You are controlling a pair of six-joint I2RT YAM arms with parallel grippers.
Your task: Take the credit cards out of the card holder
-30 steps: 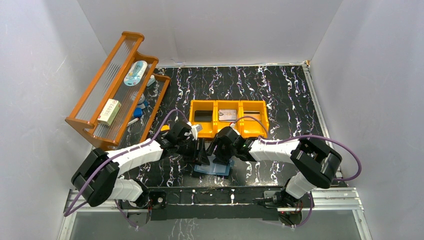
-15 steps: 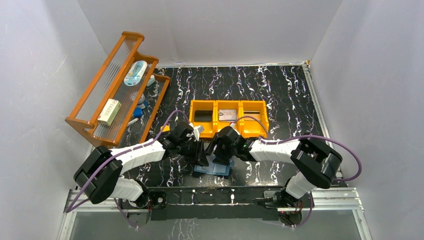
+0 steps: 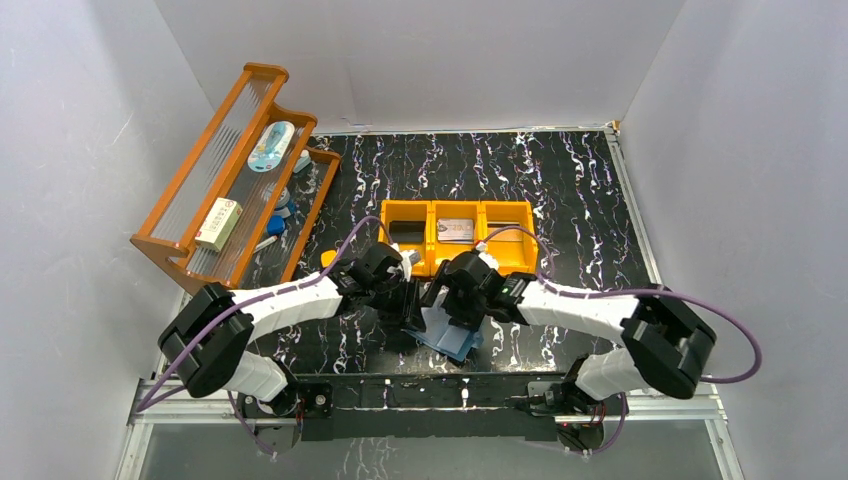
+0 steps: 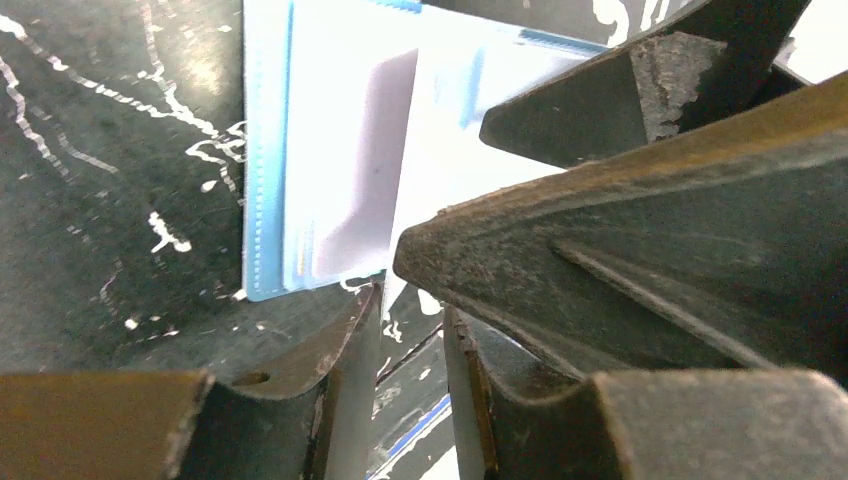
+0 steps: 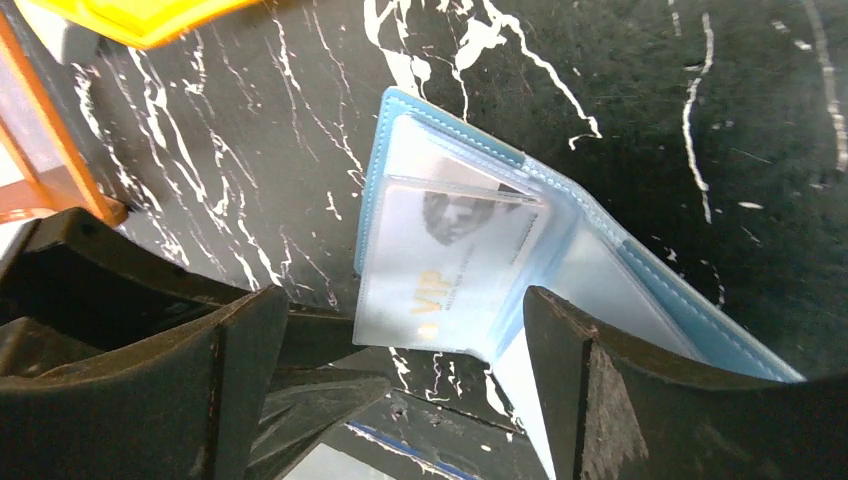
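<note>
Two arms: both now sit a little more to the right than a second ago, meeting over the card holder [image 3: 452,340].
Holder place: near middle of the table [image 3: 580,200], just nearer to me than the orange bin [image 3: 457,206], lying open with its pale inside up.
Holder change: it has turned and slid slightly right from where it lay.
Right gripper [image 5: 400,310]: my jaws have spread from part-way to wide apart. They hold nothing, one finger on each side of the open holder.
Left gripper [image 4: 415,290]: my jaws have drawn in to a narrow gap, and a pale sheet [image 4: 440,170] runs down into it. It looks pinched there. Whether it is a card or a plastic sleeve I cannot tell.
Card in sight: a greyish card printed VIP [image 5: 450,270] sits inside a clear pocket, not yet out.
Meaning: I judge the hold has passed to my left side, freeing my right to pick at a pocket. No card is out yet, so extraction is barely begun.
Left pose: reaching in from the near left, wrist bent down at the holder's left edge.
Right pose: stretched low from the near right, wrist tipped down over the holder.
</note>
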